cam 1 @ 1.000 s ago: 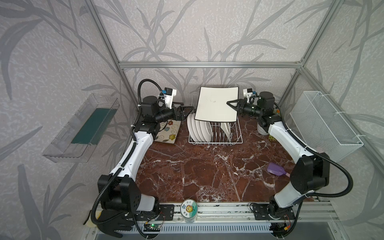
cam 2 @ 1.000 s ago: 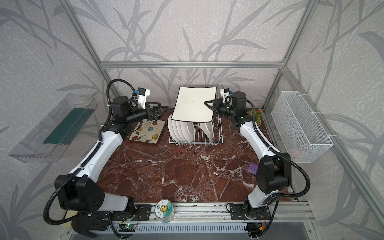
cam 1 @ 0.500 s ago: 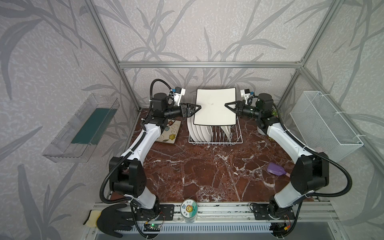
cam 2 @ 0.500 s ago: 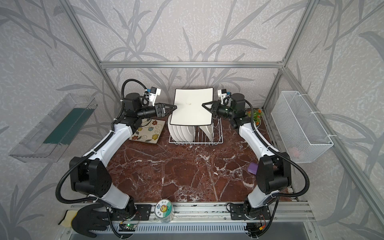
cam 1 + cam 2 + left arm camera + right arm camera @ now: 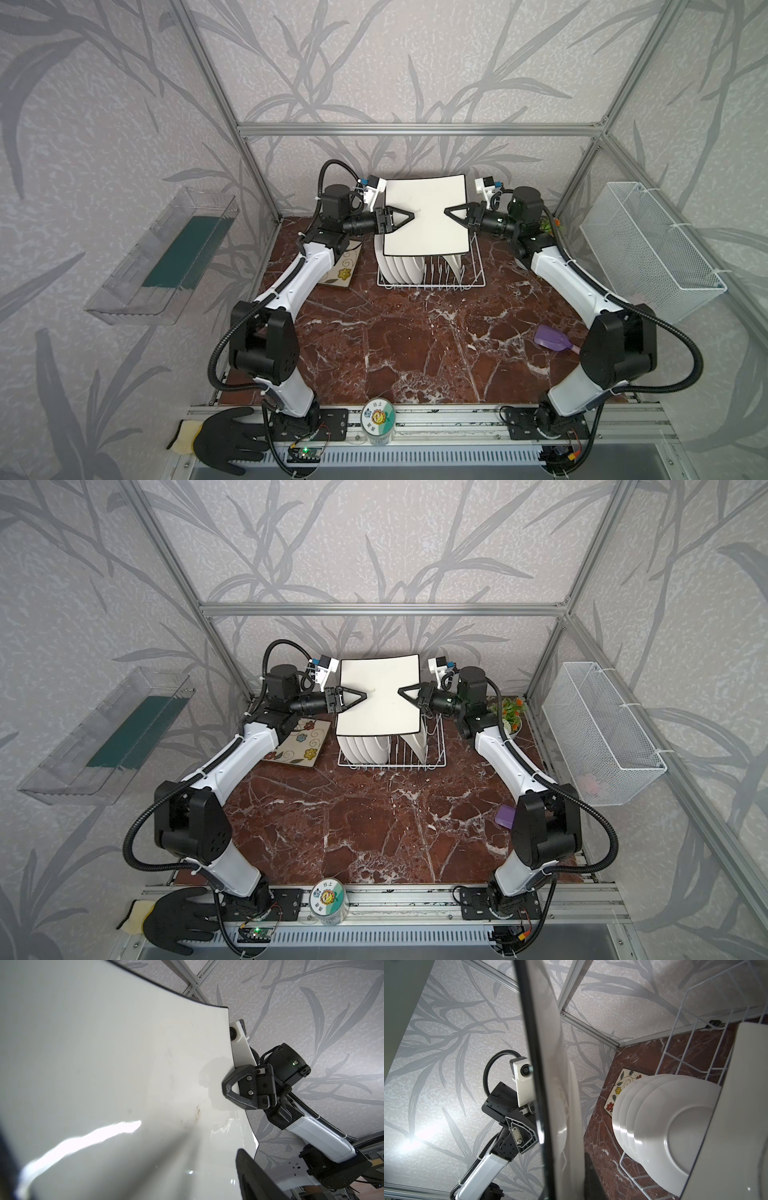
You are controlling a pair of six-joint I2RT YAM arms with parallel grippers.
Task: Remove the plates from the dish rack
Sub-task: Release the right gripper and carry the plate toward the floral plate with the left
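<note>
A square plate (image 5: 426, 220) (image 5: 378, 698), white-faced with a black rim, hangs upright above the white wire dish rack (image 5: 473, 282) (image 5: 436, 764). My right gripper (image 5: 445, 211) (image 5: 399, 690) is shut on its right edge. My left gripper (image 5: 405, 216) (image 5: 365, 696) straddles its left edge, one finger (image 5: 259, 1178) lying over the white face; how tightly the jaws sit does not show. Several round white plates (image 5: 399, 268) (image 5: 664, 1136) stand in the rack's left end, and another plate (image 5: 453, 264) leans at its right. A cream floral plate (image 5: 343, 272) (image 5: 301, 742) lies flat left of the rack.
A clear tray (image 5: 166, 249) hangs on the left wall and a white mesh basket (image 5: 648, 249) on the right wall. A purple scoop (image 5: 550, 337) lies by the right arm. A small plant (image 5: 511, 712) stands at the back right. A black glove (image 5: 224, 436) and a round tin (image 5: 377, 419) sit on the front rail.
My left arm swung in from above the floral plate to the square plate's left edge, and its jaws have narrowed around that edge. The right gripper kept holding the plate up.
</note>
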